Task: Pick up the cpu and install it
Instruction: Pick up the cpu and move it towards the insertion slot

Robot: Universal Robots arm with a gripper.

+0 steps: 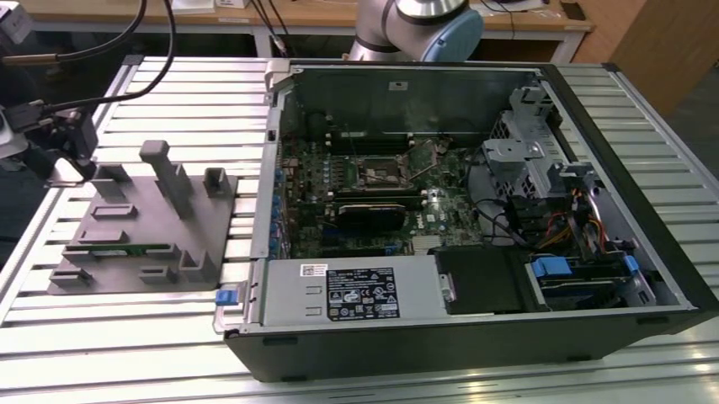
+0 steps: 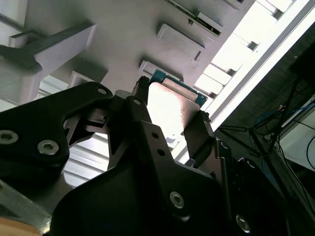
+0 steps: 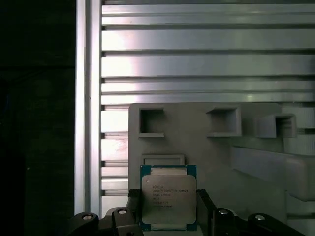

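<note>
The cpu (image 3: 167,196), a flat square chip with a silvery top and a thin green rim, sits between the two black fingers (image 3: 204,209) of my gripper (image 3: 168,210), which is shut on it. In the second wrist view the cpu (image 2: 170,105) shines brightly inside my gripper (image 2: 172,118), above the grey holder plate (image 2: 123,34). In the exterior view my gripper (image 1: 67,171) hangs over the far left corner of the holder plate (image 1: 135,227), well left of the open computer case (image 1: 472,219). The motherboard's square socket (image 1: 380,171) lies inside the case.
The holder plate carries upright grey posts (image 1: 168,177) and a long green memory stick (image 1: 118,248). A black heatsink block (image 1: 369,215) sits on the motherboard. Cables (image 1: 67,50) trail above my gripper. The slatted metal table (image 1: 113,337) ends just left of the plate.
</note>
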